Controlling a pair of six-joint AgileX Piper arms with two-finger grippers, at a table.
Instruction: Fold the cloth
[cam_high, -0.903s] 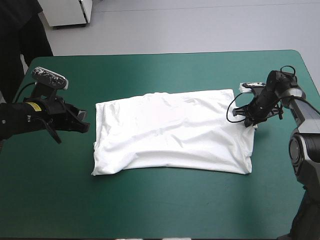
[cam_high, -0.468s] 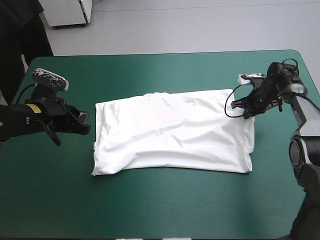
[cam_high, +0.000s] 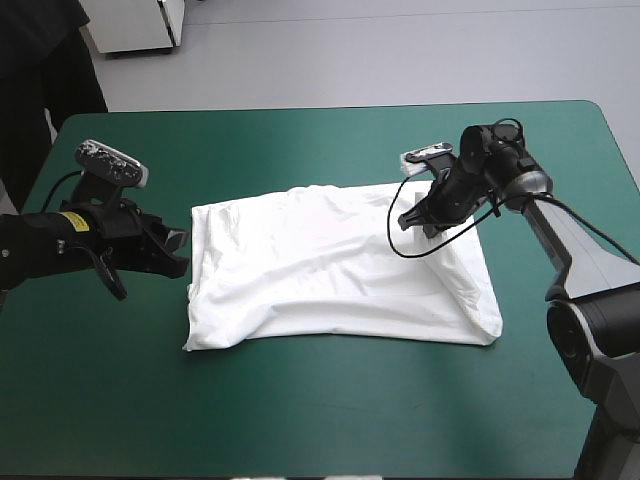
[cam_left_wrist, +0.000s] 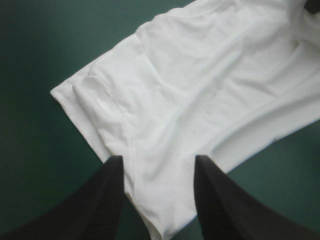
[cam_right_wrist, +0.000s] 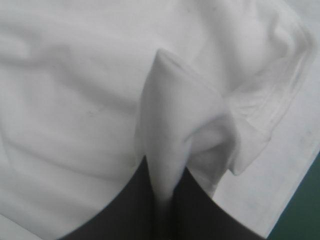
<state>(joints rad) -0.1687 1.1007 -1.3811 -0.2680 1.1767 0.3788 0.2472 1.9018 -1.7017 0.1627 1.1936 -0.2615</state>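
The white T-shirt (cam_high: 330, 265) lies spread and partly folded at the table's middle. My right gripper (cam_high: 422, 215) is shut on the T-shirt's right edge and holds it lifted over the shirt, so the right side folds inward. In the right wrist view a pinched fold of the T-shirt (cam_right_wrist: 172, 135) rises from between the nearly closed fingers (cam_right_wrist: 200, 215). My left gripper (cam_high: 178, 255) hovers open at the shirt's left edge. In the left wrist view its fingers (cam_left_wrist: 107, 192) stand apart over the T-shirt's (cam_left_wrist: 200, 90) left hem.
The teal-green cover (cam_high: 320, 410) shows bare all around the shirt, widest at the front. The table's far edge (cam_high: 330, 106) runs behind both arms.
My right gripper has carried part of the shirt's right edge leftward over the shirt, lifting it and turning the right side in. The left gripper has crept slightly toward the shirt's left edge.
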